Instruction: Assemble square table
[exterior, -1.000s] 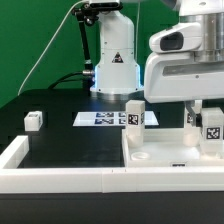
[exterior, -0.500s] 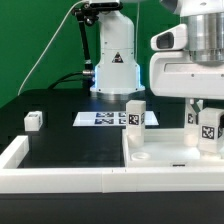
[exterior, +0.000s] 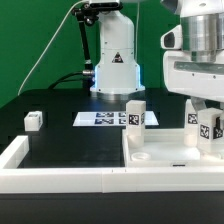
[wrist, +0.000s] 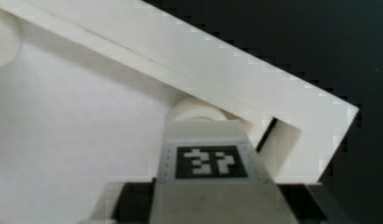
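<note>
Square table top point(exterior: 165, 152) lies on the bench point(exterior: 70, 140) inside the corner of the wall point(exterior: 60, 180); I judge it light, stiff, slick plastic. End effector point(wrist: 206, 192), partly closed, pinches one tagged leg point(wrist: 209, 160) by its sides.

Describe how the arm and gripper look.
The arm is glossy white with rounded segments and a silver joint. A white cable hangs in the background. The gripper has a boxy white body and grey fingers.
</note>
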Available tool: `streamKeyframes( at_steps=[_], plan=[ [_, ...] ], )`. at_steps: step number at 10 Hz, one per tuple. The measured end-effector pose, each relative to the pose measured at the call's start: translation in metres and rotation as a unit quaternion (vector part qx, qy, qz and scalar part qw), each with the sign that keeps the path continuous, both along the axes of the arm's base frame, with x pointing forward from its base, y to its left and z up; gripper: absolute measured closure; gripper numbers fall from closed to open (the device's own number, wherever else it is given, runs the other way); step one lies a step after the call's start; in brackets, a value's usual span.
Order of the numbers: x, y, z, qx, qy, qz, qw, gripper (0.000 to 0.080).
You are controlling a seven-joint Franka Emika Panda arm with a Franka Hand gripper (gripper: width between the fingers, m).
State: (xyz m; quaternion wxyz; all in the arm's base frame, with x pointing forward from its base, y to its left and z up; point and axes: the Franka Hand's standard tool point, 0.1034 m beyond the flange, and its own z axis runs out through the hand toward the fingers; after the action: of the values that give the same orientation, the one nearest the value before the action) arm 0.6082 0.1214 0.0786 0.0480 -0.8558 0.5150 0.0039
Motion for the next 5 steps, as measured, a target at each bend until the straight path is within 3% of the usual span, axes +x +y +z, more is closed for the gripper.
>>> streamKeyframes(
  at_steps=[1,2,3,5],
  plan=[
    [0.0001,0.0001,-0.0001,-0.001,-0.002,0.018,1.000,0.0478],
    [0.0004,0.0001,0.0001,-0.002,-0.004,0.037,0.999,0.0287],
    [0.0004,0.0001,0.0001,-0.002,-0.006,0.057,0.998,0.0193],
    [-0.0002,0.0016,-0.0003,-0.009,-0.017,0.182,0.983,0.0158]
  ],
)
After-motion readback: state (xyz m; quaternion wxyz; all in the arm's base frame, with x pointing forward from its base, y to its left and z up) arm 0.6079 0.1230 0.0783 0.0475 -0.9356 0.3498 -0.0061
